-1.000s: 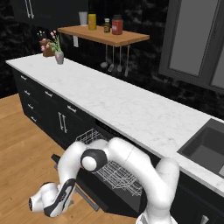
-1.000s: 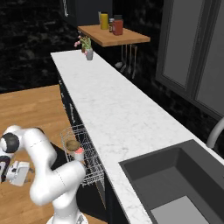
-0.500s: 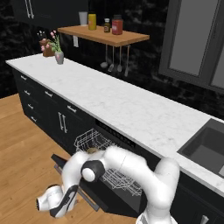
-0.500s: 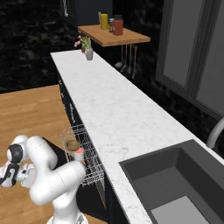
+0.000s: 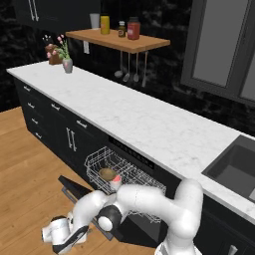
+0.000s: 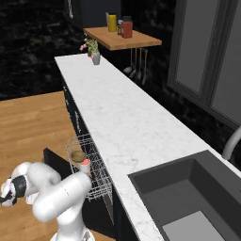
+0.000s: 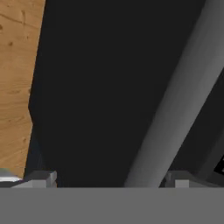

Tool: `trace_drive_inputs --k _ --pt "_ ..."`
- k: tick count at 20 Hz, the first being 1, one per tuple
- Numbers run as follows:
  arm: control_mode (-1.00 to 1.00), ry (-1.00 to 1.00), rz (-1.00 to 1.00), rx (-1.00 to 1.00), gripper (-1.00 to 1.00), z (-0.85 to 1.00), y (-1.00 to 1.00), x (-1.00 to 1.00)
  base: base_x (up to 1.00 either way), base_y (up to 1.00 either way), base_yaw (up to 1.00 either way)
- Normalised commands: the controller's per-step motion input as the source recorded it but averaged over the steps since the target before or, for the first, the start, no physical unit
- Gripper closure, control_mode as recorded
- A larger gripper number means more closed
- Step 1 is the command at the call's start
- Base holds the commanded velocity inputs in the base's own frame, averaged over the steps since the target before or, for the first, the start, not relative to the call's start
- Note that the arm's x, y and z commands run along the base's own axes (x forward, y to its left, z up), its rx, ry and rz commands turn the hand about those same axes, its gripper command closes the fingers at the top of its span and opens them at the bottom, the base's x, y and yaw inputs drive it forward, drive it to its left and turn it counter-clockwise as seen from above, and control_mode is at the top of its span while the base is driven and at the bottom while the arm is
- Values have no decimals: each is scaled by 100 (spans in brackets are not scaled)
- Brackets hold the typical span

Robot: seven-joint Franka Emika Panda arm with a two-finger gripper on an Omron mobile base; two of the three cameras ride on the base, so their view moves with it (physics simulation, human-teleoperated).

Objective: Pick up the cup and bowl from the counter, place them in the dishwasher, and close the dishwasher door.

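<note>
My arm hides most of the door (image 5: 74, 188), which lies folded down near the floor below the rack (image 5: 99, 162); the handle (image 7: 175, 105) runs out of the hand view at both ends. My gripper (image 7: 107, 177) is spread wide, fingers either side of that grey bar, touching unclear. The bar slants across the view. The bowl (image 5: 106, 174) and cup (image 5: 116, 182) sit touching in the rack, under the counter (image 5: 149, 127).

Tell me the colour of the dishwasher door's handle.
Grey: the handle runs across the black dishwasher door, clearest in the hand view.
</note>
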Motion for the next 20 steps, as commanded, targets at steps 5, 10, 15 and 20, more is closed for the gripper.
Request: trace_drive_inputs --k 5,10,15,20 --pt "-100 12 0 -26 -100 -64 -51 74 0 0 0" --pt "-100 0 0 -18 -100 -50 -100 62 0 0 0" --pt "-100 0 0 -22 -100 -43 -100 51 0 0 0" --pt "-100 0 0 -22 -100 -25 -100 47 0 0 0"
